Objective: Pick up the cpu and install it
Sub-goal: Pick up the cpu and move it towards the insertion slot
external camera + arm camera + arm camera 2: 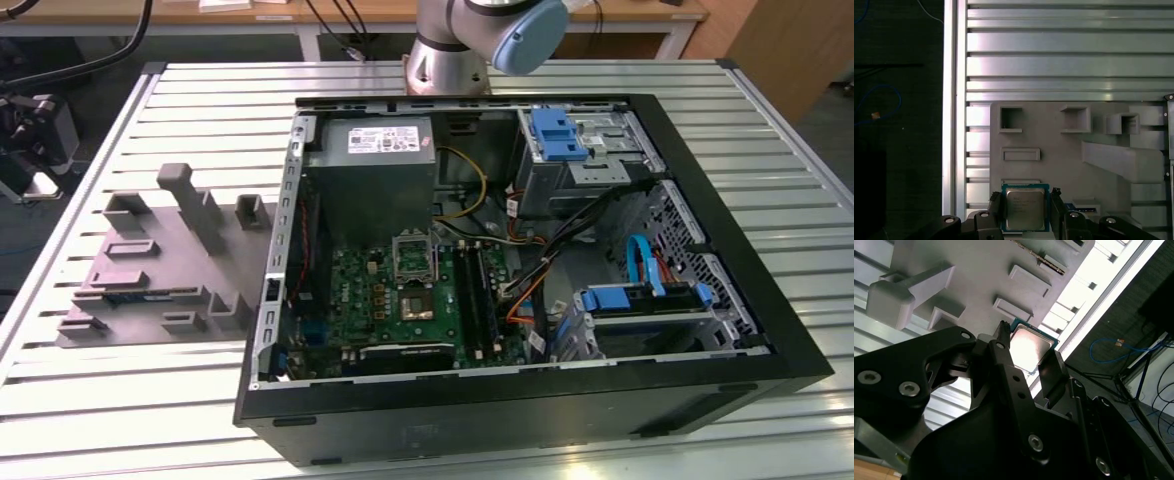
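The cpu, a small square chip with a pale metal top and a green rim, sits between the two black fingers of my gripper, which is shut on its opposite edges. The second wrist view shows the same grip: the cpu is clamped in the gripper and hangs well above the grey plastic tray. In the first wrist view the tray lies far below. In the exterior view the open computer case holds the green motherboard with its bare metal-framed socket.
The tray lies on the slatted metal table at the exterior view's left of the case, with upright grey blocks. The arm's base stands behind the case. Cables, drive bays and a power supply crowd the case.
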Action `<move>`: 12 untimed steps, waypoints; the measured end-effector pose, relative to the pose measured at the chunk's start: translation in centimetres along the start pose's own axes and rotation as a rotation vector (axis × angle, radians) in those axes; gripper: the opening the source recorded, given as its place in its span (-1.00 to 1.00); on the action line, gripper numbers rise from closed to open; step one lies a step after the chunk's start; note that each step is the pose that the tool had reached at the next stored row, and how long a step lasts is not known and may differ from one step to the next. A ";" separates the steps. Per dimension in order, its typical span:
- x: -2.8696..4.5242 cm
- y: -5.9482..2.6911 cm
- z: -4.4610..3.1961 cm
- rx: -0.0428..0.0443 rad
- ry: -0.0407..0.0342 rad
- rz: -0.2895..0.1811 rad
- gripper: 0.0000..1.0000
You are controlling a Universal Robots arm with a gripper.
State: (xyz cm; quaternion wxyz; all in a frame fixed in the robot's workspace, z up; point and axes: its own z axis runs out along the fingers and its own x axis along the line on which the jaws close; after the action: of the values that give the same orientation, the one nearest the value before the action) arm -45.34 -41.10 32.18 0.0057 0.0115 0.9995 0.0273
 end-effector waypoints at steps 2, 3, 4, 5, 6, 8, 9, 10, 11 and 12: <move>0.00 0.00 0.00 0.0000 -0.0001 0.000 -0.05; 0.00 0.00 -0.01 0.0000 -0.0001 0.000 -0.05; 0.00 0.00 -0.02 0.0000 -0.0001 0.000 -0.05; 0.00 0.01 -0.05 0.0000 0.0000 0.000 -0.05; 0.00 0.01 -0.10 0.0002 0.0002 0.000 -0.05; -0.01 0.02 -0.25 0.0001 0.0001 0.000 -0.05; 0.00 0.02 -0.34 0.0000 -0.0001 0.000 -0.05; -0.01 0.03 -0.48 0.0001 0.0001 0.000 -0.05; -0.01 0.04 -0.59 0.0001 0.0000 0.000 -0.05; -0.01 0.04 -0.69 0.0000 -0.0001 0.000 -0.05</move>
State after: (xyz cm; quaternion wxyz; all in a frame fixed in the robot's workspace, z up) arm -45.34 -41.09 32.87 0.0057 0.0115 0.9995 0.0273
